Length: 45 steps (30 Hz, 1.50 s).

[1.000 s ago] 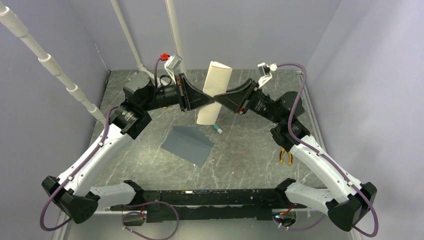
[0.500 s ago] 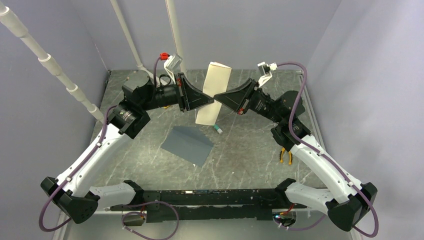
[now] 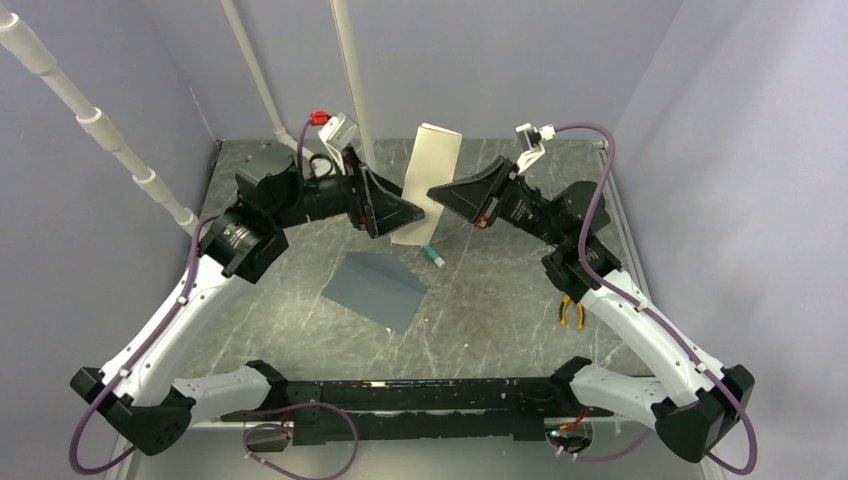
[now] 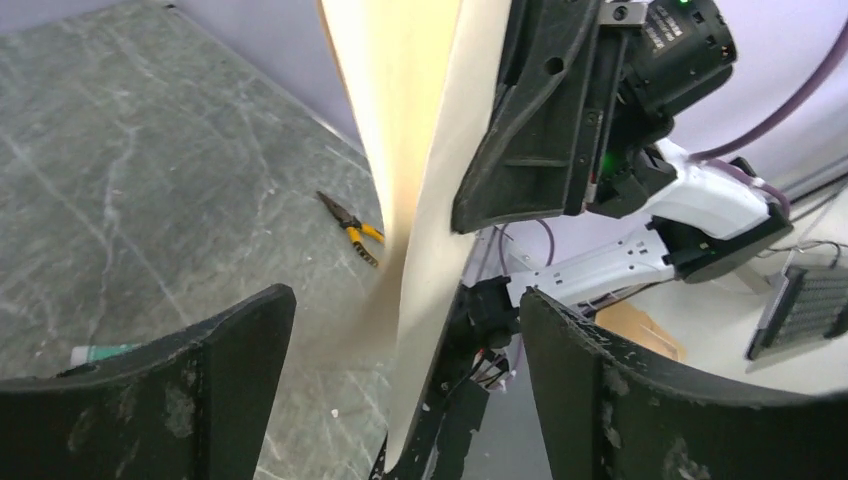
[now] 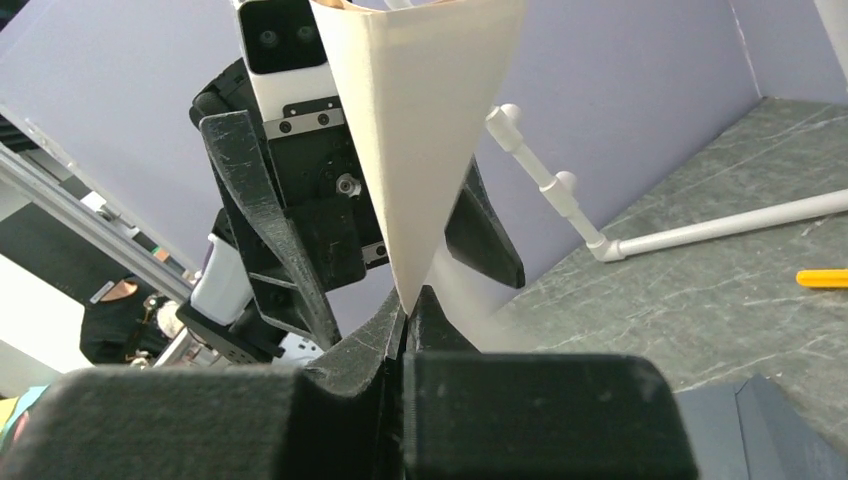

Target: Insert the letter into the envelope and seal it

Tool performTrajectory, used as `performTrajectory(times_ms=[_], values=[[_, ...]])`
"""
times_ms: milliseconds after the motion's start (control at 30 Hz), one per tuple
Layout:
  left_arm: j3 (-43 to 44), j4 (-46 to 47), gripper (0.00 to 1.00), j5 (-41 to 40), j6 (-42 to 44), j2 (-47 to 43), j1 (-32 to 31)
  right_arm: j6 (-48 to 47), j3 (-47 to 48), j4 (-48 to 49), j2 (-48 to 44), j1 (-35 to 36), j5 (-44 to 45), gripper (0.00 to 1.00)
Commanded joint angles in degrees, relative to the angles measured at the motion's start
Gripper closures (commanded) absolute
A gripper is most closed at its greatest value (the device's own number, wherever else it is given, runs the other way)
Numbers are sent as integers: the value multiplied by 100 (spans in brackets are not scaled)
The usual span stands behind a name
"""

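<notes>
Right tool (image 3: 433, 190): raised, clenched on letter (image 3: 430, 160)
Left tool (image 3: 412, 214): released, beside letter
Desk (image 3: 490, 300): grey marbled, envelope (image 3: 378, 288) flat
Walls (image 3: 500, 60): lilac

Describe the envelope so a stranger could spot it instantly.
Start at the grey marbled table. Near its middle, closer to the arm bases than the raised cream letter, lies the envelope. It is the only flat slate-grey sheet, darker than the tabletop.

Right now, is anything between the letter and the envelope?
Nothing visible. The letter hangs pinched in the right gripper; the envelope lies uncovered on the table. The open left gripper and a small tube sit aside.
</notes>
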Motion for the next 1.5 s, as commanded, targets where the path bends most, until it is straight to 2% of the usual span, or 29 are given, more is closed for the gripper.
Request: performTrajectory(times_ms=[0, 100, 333, 367, 467, 567, 633, 733, 767, 800, 867, 900, 933, 1033, 1100, 1333, 1467], values=[[86, -518, 8, -704, 323, -341, 9, 190, 244, 271, -80, 12, -121, 100], [6, -604, 7, -635, 356, -312, 6, 313, 271, 304, -44, 8, -384, 100], [-27, -429, 10, 458, 410, -104, 8, 867, 224, 902, 227, 2, -1025, 100], [-31, -376, 15, 650, 372, -89, 13, 913, 184, 994, 245, 2, -1041, 100], [-59, -31, 38, 1132, 80, -104, 14, 854, 120, 1068, 245, -3, -963, 100], [-390, 740, 55, 1442, -581, -275, 18, 597, 91, 1000, 212, -1, -811, 100], [-604, 1007, 65, 1550, -801, -394, 20, 395, 90, 852, 215, -2, -622, 100], [-803, 921, 86, 1419, -773, -484, 14, 217, 14, 931, 219, -3, -442, 100], [-819, 820, 92, 1331, -718, -487, 16, 160, -32, 957, 207, 5, -385, 98], [-825, 701, 95, 1257, -666, -481, 14, 108, -104, 960, 183, 2, -331, 87], [-837, 552, 97, 1087, -611, -470, 14, 80, -278, 1045, 90, 2, -215, 57], [-845, 502, 97, 995, -606, -482, 14, 110, -368, 1129, 47, 2, -200, 49], [-878, 532, 97, 927, -620, -499, 15, 127, -417, 1151, 22, 2, -246, 46], [-980, 691, 97, 739, -712, -563, 16, 3, -490, 957, -92, 2, -510, 46], [-1015, 732, 97, 682, -751, -566, 15, 52, -678, 1164, -243, 10, -642, 47], [-1106, 954, 92, 756, -972, -574, 14, 98, -888, 1348, -330, 27, -971, 64], [-1219, 1184, 90, 904, -1193, -571, 14, 86, -862, 1296, -264, 35, -884, 67]])
